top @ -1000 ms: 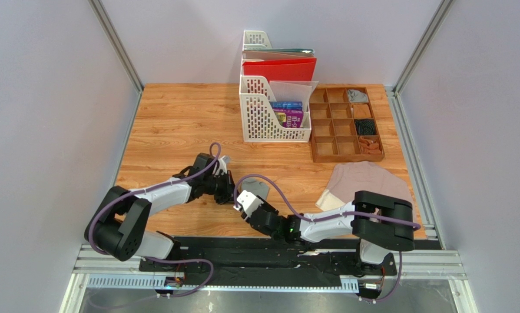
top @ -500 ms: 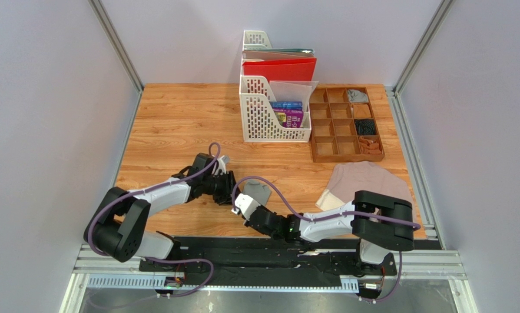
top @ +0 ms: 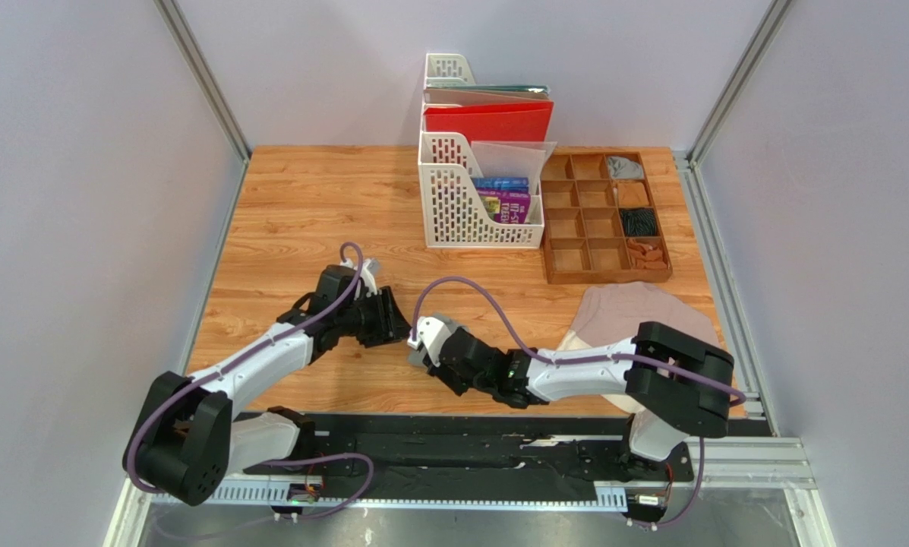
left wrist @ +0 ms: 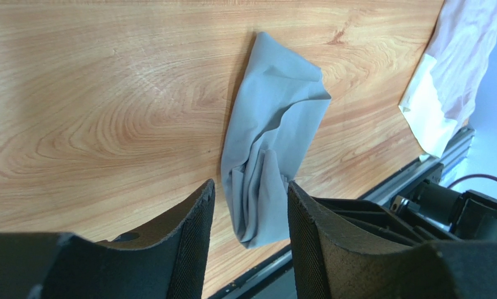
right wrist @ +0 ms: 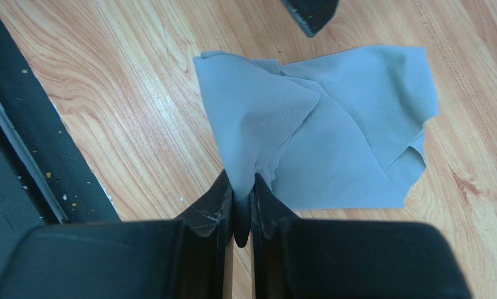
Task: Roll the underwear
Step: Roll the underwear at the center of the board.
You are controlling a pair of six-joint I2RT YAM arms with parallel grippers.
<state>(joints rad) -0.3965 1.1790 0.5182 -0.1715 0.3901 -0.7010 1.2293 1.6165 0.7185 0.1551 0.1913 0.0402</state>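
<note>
The mid-grey underwear (right wrist: 338,137) lies crumpled on the wooden table near its front edge. My right gripper (right wrist: 241,179) is shut on a raised fold at the cloth's near corner, low over the table (top: 310,217). In the left wrist view the same grey underwear (left wrist: 276,124) lies as a long bunched strip. My left gripper (left wrist: 251,185) hangs open above its near end, both fingers apart from the cloth. From above, the left gripper (top: 398,328) and the right gripper (top: 420,345) sit close together, hiding the grey cloth. The pinkish-beige underwear (top: 641,310) with its cream band (left wrist: 428,118) lies flat to the right.
A white file rack (top: 479,194) with folders and a wooden compartment tray (top: 605,260) holding small rolled items stand at the back. A black rail (top: 447,439) runs along the near edge. Metal frame posts and pale walls close in both sides.
My left gripper has opened, let go of the grey cloth and drawn back to the left. My right gripper has shut on a fold of the grey underwear.
</note>
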